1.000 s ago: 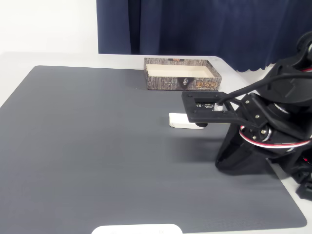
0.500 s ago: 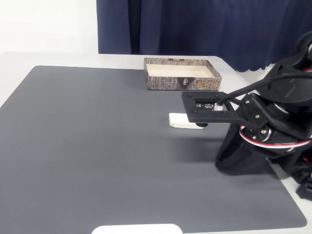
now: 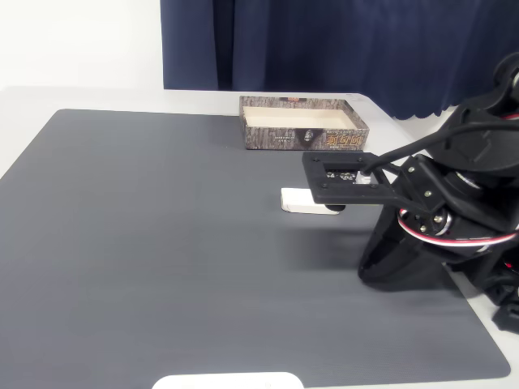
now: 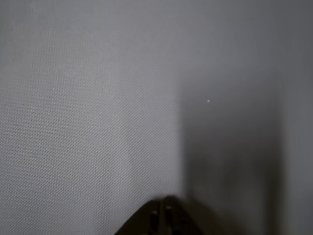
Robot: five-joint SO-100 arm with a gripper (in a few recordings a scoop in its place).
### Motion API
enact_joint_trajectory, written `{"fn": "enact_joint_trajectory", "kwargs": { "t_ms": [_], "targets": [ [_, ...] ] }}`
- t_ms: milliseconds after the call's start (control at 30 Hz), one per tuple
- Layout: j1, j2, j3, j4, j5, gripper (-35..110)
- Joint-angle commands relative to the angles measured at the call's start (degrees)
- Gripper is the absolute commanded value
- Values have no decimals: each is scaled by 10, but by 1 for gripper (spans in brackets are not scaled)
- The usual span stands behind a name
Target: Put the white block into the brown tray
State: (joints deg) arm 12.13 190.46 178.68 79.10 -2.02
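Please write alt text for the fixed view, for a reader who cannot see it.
A black robot arm reaches over a dark grey mat, its fingers down on the bare mat in front and to the right of a small white block. A brown tray sits empty behind the block, before a dark blue curtain.

A large dark grey woven mat covers most of a pale white table. Behind the table hangs a navy blue pleated curtain, beside a plain white wall. A white rounded plate shape lies at the mat's near edge.
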Motion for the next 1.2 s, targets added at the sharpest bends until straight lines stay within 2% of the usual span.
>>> {"fn": "enact_joint_trajectory", "kwargs": {
  "t_ms": [0, 1167],
  "targets": [
    [2, -6, -3, 3, 4, 2],
    [4, -40, -4, 8, 4, 0]
  ]
}}
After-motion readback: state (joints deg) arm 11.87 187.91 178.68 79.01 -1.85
